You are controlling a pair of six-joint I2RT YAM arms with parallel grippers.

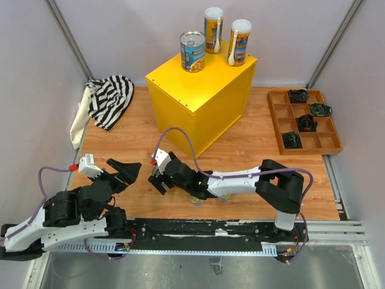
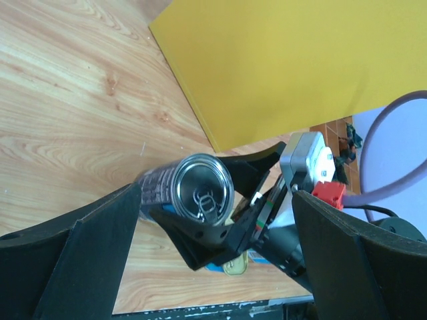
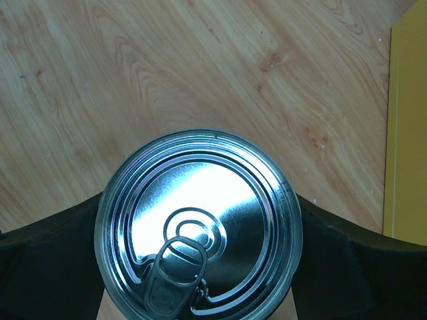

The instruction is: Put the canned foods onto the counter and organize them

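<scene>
The yellow counter (image 1: 198, 90) carries one wide blue-labelled can (image 1: 192, 51) and two tall slim white-lidded cans (image 1: 213, 29) (image 1: 239, 42). My right gripper (image 1: 160, 179) (image 3: 200, 263) reaches left across the table and is shut on the second wide silver-topped can (image 3: 198, 223), just above the wood. This can also shows in the left wrist view (image 2: 197, 193). My left gripper (image 1: 123, 171) (image 2: 213, 223) is open and empty just left of it. A golden flat tin (image 2: 235, 268) lies under the right arm, and bits of the tins show in the top view (image 1: 197, 200).
A brown compartmented tray (image 1: 304, 120) with small black gadgets stands at the right. A striped cloth (image 1: 108, 99) lies at the back left. The counter's front face (image 2: 300, 67) rises close behind the held can.
</scene>
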